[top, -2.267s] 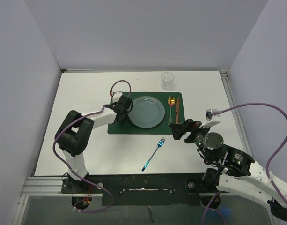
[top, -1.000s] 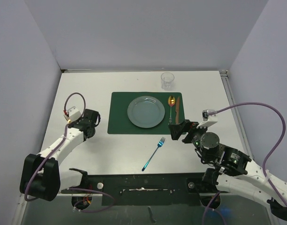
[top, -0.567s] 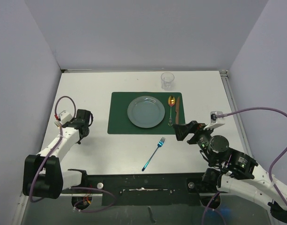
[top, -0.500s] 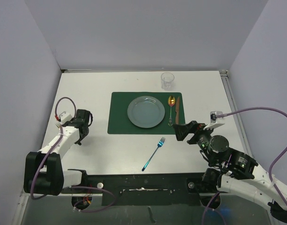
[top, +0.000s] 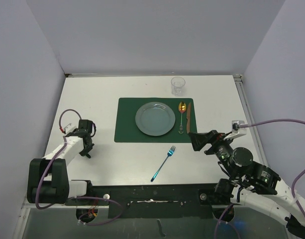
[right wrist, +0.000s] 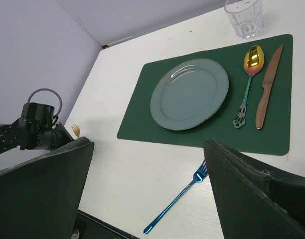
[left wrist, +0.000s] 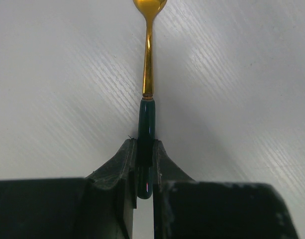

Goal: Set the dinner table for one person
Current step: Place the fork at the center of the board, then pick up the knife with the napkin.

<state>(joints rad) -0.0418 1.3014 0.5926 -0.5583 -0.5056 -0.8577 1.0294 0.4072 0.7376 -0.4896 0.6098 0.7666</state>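
Left wrist: left gripper's (left wrist: 145,155) fingers (left wrist: 123,167) clenched on a gold utensil's (left wrist: 148,64) green handle over the table (left wrist: 52,74), now swung well left of the mat (top: 125,132), so its placing likely remains; right gripper (right wrist: 147,189) gapes empty, pulled back.

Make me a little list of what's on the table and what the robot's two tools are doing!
Left tool: shut on the gold utensil with a green handle, at the left of the dinner table
Right tool: open, holding nothing
Placemat: plate, spoon and knife lie on it
Glass: just beyond the placemat's far edge
Blue fork: off the placemat, near its front edge
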